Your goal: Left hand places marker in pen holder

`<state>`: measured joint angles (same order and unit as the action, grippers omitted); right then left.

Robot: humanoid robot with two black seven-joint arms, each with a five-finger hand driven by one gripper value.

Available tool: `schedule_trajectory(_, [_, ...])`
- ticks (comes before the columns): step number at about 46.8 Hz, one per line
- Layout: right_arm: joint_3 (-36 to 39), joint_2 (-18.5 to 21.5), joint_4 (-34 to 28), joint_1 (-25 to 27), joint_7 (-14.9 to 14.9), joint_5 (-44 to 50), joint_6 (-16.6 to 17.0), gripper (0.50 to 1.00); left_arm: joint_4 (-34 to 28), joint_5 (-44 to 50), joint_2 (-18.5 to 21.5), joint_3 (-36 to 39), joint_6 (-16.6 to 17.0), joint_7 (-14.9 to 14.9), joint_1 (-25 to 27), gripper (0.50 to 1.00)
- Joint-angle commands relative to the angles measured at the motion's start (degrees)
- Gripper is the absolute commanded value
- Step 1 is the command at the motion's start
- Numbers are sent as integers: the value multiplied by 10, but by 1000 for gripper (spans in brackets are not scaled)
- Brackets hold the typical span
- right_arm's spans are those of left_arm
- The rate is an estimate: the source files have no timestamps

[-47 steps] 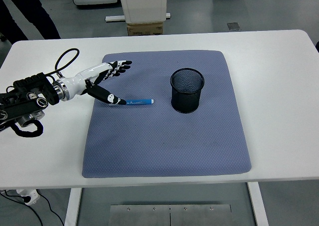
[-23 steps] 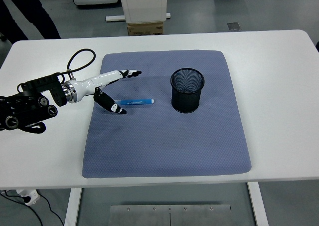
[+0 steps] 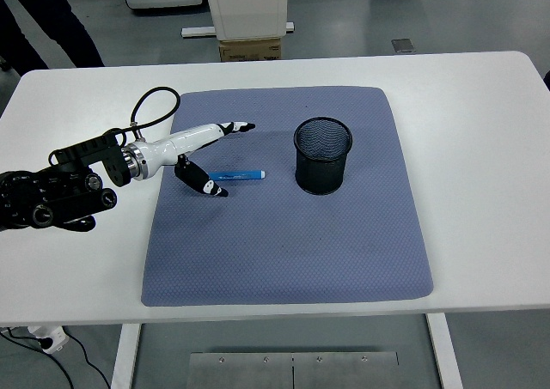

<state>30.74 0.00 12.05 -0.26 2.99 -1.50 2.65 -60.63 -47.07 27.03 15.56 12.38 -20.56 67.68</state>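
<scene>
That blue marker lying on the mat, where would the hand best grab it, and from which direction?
Probably around the middle of the blue marker's barrel, coming from above. It lies flat on the grey mat, running left to right, so only top and long sides are free. The left hand, open, already straddles its left end. The mesh pen holder stands clear to the right.

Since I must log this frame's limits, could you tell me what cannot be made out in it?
- Head view: whether the left hand touches the marker; its thumb covers the marker's near end.
- Head view: the pen holder bottom; dark mesh hides it.
- Head view: the person at top left, cut off by the picture's edge.
- Right arm: out of view.
</scene>
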Motion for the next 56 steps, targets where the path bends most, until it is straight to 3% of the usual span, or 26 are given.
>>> schedule_trajectory(1, [0,0,0,0,0,0,0,1000,1,-2,-3,1,4,0,0,1000])
schedule_trajectory(11, [0,0,0,0,0,0,0,1000,13,-9,-20,44,42,0,1,1000])
schedule_trajectory(33, [0,0,0,0,0,0,0,1000,21,-9,-24,47,45,0,2,1000])
schedule_trajectory(45, [0,0,0,0,0,0,0,1000,23,-10,-28,48,45,-1,2,912])
schedule_trajectory(46, [0,0,0,0,0,0,0,1000,23,-10,-28,48,45,-1,2,883])
schedule_trajectory(56, [0,0,0,0,0,0,1,1000,24,-10,-28,49,45,-3,1,830])
